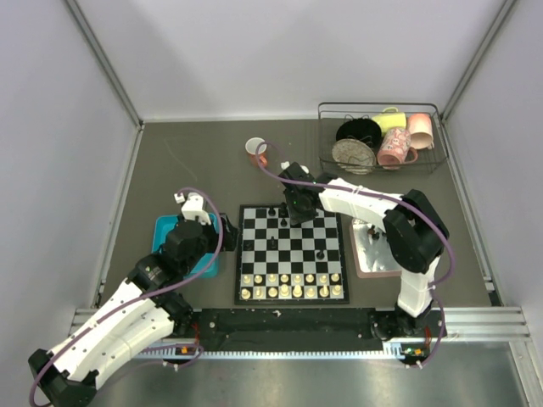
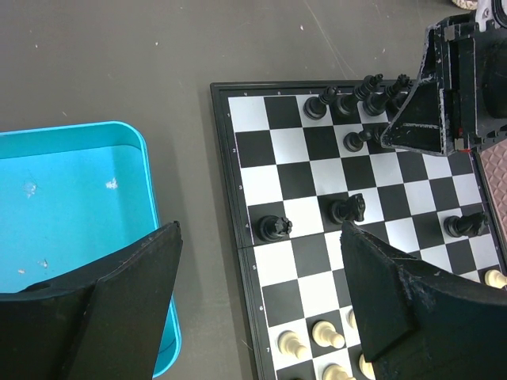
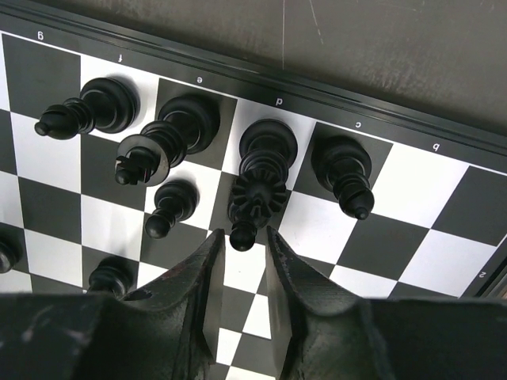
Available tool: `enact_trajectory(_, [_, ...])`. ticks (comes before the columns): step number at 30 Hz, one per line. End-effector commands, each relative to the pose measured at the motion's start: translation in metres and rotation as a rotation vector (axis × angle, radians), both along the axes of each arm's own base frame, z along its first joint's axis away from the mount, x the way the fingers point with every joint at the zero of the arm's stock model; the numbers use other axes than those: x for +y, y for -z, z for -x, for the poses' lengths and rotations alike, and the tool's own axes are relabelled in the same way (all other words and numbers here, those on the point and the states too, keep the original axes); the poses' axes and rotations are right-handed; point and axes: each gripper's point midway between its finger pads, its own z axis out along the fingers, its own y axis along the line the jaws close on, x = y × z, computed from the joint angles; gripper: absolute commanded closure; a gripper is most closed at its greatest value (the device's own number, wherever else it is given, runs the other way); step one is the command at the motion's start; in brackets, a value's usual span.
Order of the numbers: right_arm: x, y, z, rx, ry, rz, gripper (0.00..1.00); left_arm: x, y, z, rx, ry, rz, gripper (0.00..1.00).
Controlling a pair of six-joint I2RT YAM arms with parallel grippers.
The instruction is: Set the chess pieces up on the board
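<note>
Right fingers [image 3: 202, 269] stand slightly parted at bottom centre of the right wrist view, pinching nothing, their tips just off the top of a crowned black chess piece [image 3: 260, 190] in the upper row of the board [image 3: 396, 133]. Left fingers [image 2: 142, 277] are spread wide and empty, one over the teal tray [image 2: 71, 174] at lower left

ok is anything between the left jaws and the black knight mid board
yes, a black rook. the left gripper is open, straddling the left edge of the board, and the knight stands just ahead of its right jaw; the rook stands nearer that edge
</note>
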Motion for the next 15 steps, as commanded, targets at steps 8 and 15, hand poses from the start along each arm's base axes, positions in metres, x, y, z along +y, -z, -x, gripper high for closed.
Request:
enact_trajectory(8, [0.021,-0.025,-0.008,-0.045,-0.025,-0.066,0.64,0.004,-0.002,0.001,-0.018,-0.011,0.000,0.14])
enact_trajectory(15, [0.006,-0.063,-0.005,-0.127,0.003,-0.087,0.59,0.005,-0.004,0.001,-0.022,-0.012,-0.001,0.14])
